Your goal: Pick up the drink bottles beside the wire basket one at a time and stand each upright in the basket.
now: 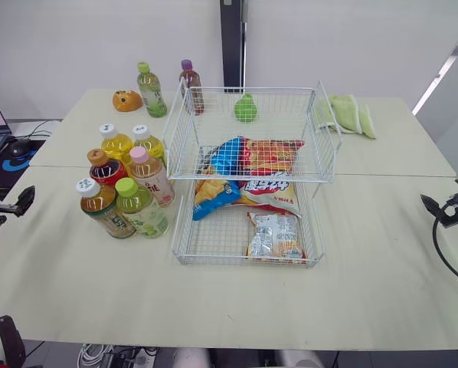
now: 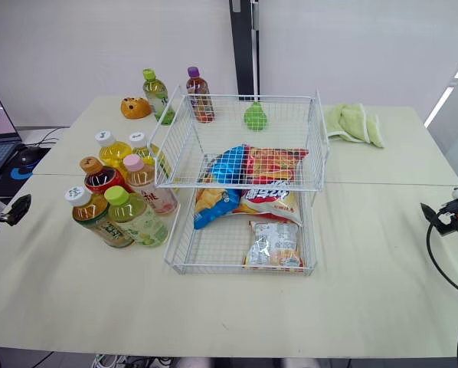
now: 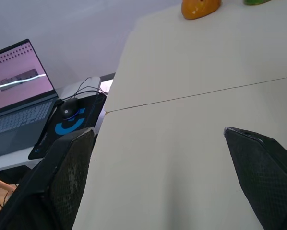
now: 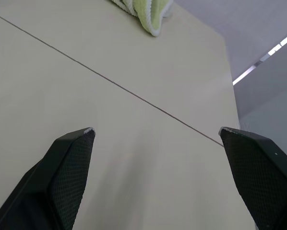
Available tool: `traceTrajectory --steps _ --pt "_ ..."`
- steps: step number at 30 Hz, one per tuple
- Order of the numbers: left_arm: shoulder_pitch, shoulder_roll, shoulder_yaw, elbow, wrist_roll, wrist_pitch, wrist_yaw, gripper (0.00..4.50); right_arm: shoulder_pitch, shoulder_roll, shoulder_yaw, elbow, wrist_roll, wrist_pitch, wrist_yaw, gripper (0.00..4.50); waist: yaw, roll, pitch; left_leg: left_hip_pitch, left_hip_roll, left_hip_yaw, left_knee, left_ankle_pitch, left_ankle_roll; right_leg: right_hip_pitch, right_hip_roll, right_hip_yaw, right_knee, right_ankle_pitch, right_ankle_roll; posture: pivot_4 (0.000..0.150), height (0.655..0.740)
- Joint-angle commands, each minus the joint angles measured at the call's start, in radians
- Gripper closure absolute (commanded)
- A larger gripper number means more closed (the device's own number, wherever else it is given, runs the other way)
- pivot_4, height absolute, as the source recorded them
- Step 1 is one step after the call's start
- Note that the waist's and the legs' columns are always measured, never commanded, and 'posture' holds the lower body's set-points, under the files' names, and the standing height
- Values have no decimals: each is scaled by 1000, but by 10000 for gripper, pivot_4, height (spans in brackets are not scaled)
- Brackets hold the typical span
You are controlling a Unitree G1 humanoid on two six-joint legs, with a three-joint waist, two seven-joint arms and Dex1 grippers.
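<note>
Bottles of drink [image 1: 125,180], six in a tight upright cluster, stand on the table [image 1: 382,253] to the right of the left gripper [image 3: 157,132], between it and the wire basket [image 1: 248,261]. The nearest to that gripper is a white-capped amber bottle [image 1: 103,207], with a green-capped bottle [image 1: 141,207] just beyond it. The left gripper's fingers are spread wide with nothing between them, low over bare tabletop; ahead of it lies an orange toy [image 3: 201,7]. The right gripper [image 4: 155,130], also spread wide and holding nothing, hangs over the table well to the other side of the basket, with a green cloth [image 4: 143,12] ahead. Snack bags [image 1: 275,234] lie in the lower basket tier.
</note>
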Motion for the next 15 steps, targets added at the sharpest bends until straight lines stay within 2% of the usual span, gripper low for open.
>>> traceTrajectory --steps 1,4,6,8,11,15 --pt "-22 11 41 6 -61 48 -88 0 -19 -48 -58 -254 150 104 152 515 -2 1 0 0 0 0 0 0 0 0 0 0 0 0 0 1500 7400" --pt "-35 5 41 17 -63 39 -80 0 19 -38 -73 -632 322 353 189 515 -7 1 1 0 0 -1 0 0 0 0 0 0 1 0 0 1500 7400" --pt "-46 -12 38 25 -66 46 -89 0 52 -56 -65 -934 472 559 176 515 -3 1 0 -1 0 -3 0 0 0 0 1 -1 1 0 0 1500 7400" --pt "-53 -31 30 32 -61 45 -86 0 44 -76 -61 -1161 625 737 131 515 1 1 0 -2 0 -5 0 0 0 0 1 -2 1 0 0 1500 7400" --pt "-61 -52 25 36 -58 44 -88 0 8 -76 -60 -1342 792 903 44 515 9 -2 -1 -4 0 -7 1 0 0 0 0 -3 1 0 0 1500 7400" --pt "-73 -81 20 31 -57 48 -94 0 -95 -24 25 -1531 1043 1037 -92 515 15 -7 -2 -6 0 -9 2 0 1 0 -1 -6 0 0 0 1500 7400"
